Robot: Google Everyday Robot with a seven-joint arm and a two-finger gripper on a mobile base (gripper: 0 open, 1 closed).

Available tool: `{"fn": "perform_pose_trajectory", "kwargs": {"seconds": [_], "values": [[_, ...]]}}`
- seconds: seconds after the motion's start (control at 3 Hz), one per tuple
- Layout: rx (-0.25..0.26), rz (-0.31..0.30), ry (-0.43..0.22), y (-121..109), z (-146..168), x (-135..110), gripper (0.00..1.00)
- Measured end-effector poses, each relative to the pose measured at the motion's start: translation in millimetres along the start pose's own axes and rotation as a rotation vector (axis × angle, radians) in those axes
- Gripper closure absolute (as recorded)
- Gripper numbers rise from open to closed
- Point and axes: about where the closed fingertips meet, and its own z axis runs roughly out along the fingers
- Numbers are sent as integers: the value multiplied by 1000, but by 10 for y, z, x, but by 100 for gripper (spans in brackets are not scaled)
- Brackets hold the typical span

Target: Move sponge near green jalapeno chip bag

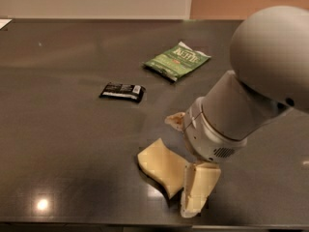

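Note:
The pale yellow sponge lies flat on the dark table, near the front edge. The green jalapeno chip bag lies flat farther back and slightly right, well apart from the sponge. My gripper hangs from the large grey arm. It is low over the table, right against the sponge's right edge, and it hides part of that edge.
A small black bar wrapper lies left of the chip bag and the sponge. The table's front edge runs just below the sponge and gripper. A pale wall stands behind the table.

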Motion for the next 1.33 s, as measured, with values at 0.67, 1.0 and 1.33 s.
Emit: {"fn": "perform_pose_trajectory", "kwargs": {"seconds": [0.67, 1.0, 1.33], "values": [[-30, -18, 38, 37, 306, 147, 18], [-40, -23, 39, 27, 359, 154, 41], [-43, -13, 39, -30, 331, 182, 65]]}}
